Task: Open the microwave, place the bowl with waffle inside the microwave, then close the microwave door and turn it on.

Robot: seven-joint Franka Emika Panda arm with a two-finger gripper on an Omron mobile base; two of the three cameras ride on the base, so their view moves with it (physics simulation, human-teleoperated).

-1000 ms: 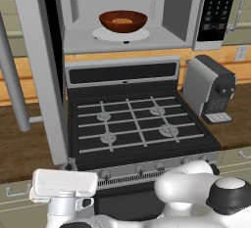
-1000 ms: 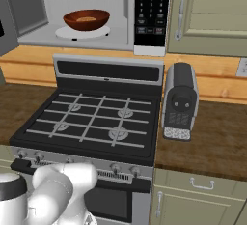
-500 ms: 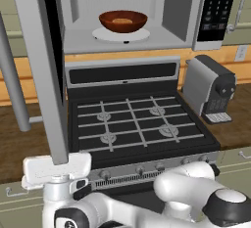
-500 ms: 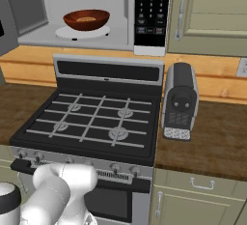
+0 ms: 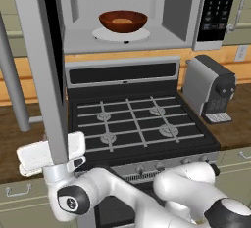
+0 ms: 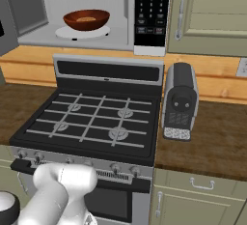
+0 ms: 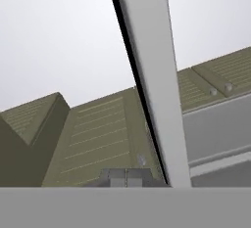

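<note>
Two fingertips pressed together showed at the bottom of the hand view, the gripper (image 7: 126, 177) shut with nothing between its tips, and just beside them rose the pale edge of the microwave door (image 7: 152, 75), seen end-on against olive cabinet fronts (image 7: 98, 139). From the left base view the microwave door (image 5: 41, 70) stood swung wide open toward the camera, its silver frame running down the left side of the picture with the long grey bar handle (image 5: 12, 80) further left; the white hand of the arm (image 5: 51, 156) sat right at the door's lower edge, partly behind it. The microwave (image 5: 132, 16) was open above the stove, and the bowl (image 5: 123, 20) rested inside on the white turntable (image 5: 122, 34) — reddish-brown and glossy, with the waffle (image 5: 122, 21) a golden patch lying in it. From the right base view the bowl (image 6: 86, 20) sat in the same cavity, left of the black button panel (image 6: 152, 11). Below lay the black gas stove (image 6: 91, 122) with its grates bare, and a grey coffee machine (image 6: 179, 101) stood on the wooden counter (image 6: 212, 137) just to the stove's right.
</note>
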